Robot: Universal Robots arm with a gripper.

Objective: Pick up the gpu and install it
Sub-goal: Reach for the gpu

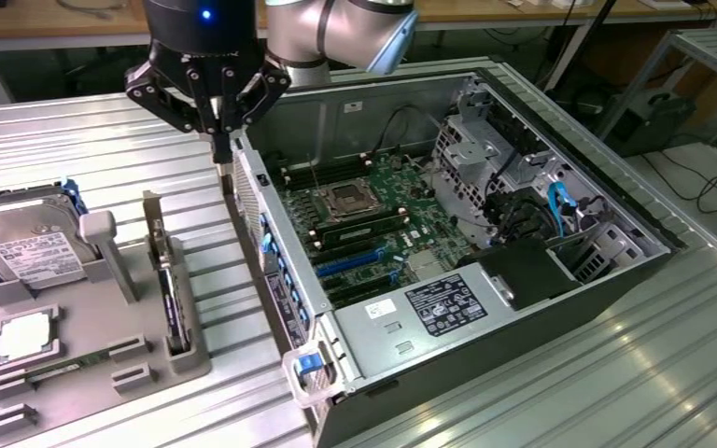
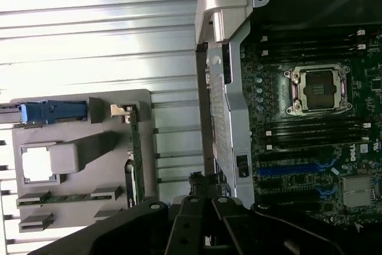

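The black robot gripper [image 1: 221,157] hangs high over the left wall of the big open black computer case [image 1: 608,238], on the far side of the scene. Its two fingers are pressed together and there is nothing between them.

The gpu [image 1: 169,289] [image 2: 133,147], a thin green card with a silver metal bracket at its far end, stands up on its long edge in a slot of the grey plastic holder [image 1: 122,280] [image 2: 89,117]. The holder sits on the ridged metal table [image 1: 109,149], just beside the case on the exterior view's left. The gripper is not touching the card; it is up above and a bit farther back.

Also in the holder are a silver hard drive with a white label [image 1: 29,247] and a small square silver chip [image 1: 25,336] [image 2: 36,164].

Inside the case lies a green main board [image 1: 384,229] [image 2: 310,159] with an empty square socket [image 1: 344,198] [image 2: 319,91].
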